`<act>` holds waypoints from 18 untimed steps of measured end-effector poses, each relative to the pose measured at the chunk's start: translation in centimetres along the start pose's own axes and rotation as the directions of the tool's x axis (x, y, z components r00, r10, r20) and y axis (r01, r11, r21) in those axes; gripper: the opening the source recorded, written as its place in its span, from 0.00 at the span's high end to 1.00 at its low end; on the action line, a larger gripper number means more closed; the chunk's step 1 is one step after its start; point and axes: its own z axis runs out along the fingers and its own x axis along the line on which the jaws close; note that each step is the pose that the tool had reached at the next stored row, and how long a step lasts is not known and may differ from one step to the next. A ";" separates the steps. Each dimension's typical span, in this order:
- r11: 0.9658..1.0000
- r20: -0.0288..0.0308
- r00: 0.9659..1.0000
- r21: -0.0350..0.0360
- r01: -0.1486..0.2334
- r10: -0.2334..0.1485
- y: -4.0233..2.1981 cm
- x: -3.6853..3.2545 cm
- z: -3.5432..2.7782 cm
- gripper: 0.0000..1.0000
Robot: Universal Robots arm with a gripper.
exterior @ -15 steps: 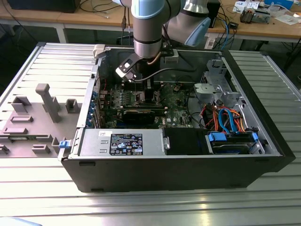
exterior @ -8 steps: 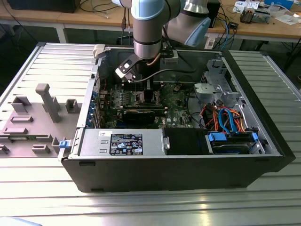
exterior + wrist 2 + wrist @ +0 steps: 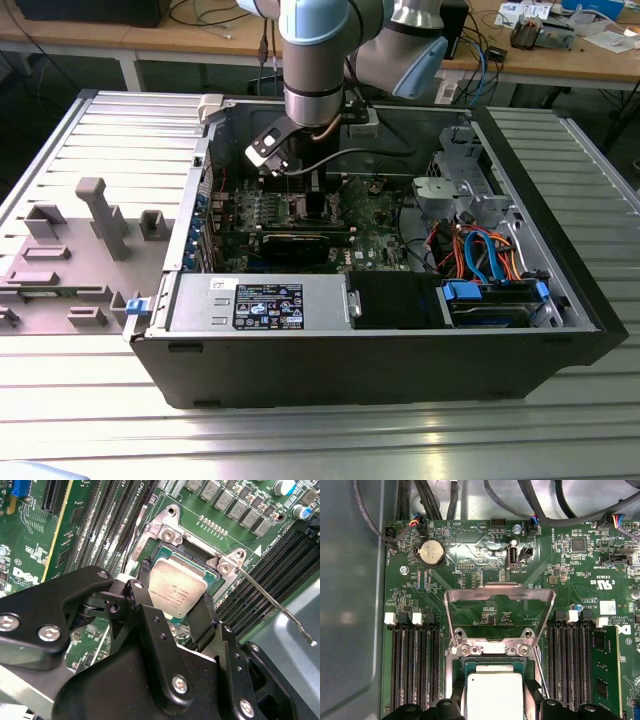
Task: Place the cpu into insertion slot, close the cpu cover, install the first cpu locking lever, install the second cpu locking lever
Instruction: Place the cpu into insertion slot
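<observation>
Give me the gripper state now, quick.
Gripper: closed on the cpu, which is at the slot; cover stands open.

The cpu [image 3: 180,597] has a pale silver-grey top, and the cpu cover [image 3: 500,591] is bare silvery metal against the green motherboard [image 3: 470,555]. The gripper [image 3: 176,584] is black with silver screws. The arm [image 3: 315,40] is light blue and grey, and the cables [image 3: 480,250] are orange and blue

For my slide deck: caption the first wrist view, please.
Gripper holding the cpu at the insertion slot, cpu cover raised open.
</observation>
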 end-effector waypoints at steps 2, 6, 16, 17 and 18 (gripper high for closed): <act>1.000 0.000 1.000 0.000 -0.003 0.003 0.01 0.01 -0.06 0.45; 1.000 0.001 1.000 0.000 -0.009 0.009 0.00 0.06 -0.08 0.45; 1.000 0.000 1.000 0.000 -0.009 0.009 -0.02 0.17 0.40 0.38; 1.000 -0.001 1.000 -0.001 -0.010 0.010 0.01 0.19 0.21 0.38; 1.000 -0.001 1.000 0.000 -0.010 0.010 0.02 0.20 0.05 0.38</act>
